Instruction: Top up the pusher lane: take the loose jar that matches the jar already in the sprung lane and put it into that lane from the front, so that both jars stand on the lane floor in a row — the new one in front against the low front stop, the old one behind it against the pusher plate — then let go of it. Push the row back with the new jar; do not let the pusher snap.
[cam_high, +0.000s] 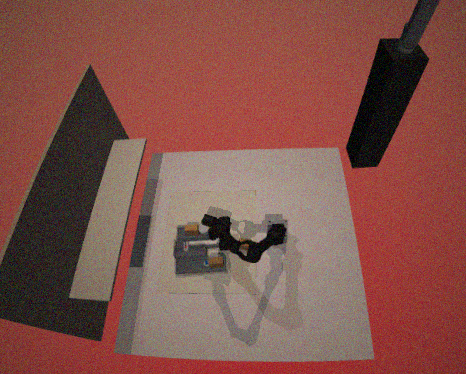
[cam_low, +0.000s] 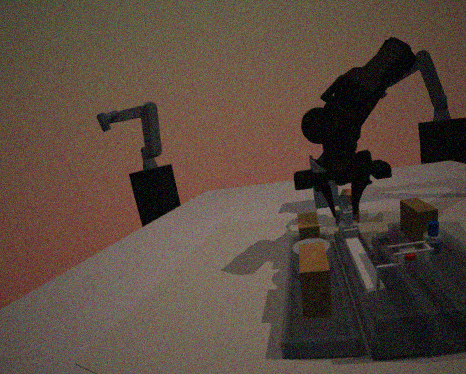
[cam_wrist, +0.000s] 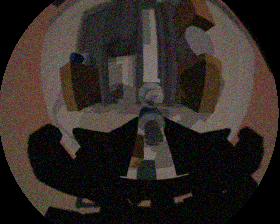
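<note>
Dim light; a red floor (cam_high: 250, 75) surrounds the pale tabletop (cam_high: 310, 300), with a dark pedestal (cam_high: 385, 105) and grey slab (cam_high: 107, 220) beside it
</note>
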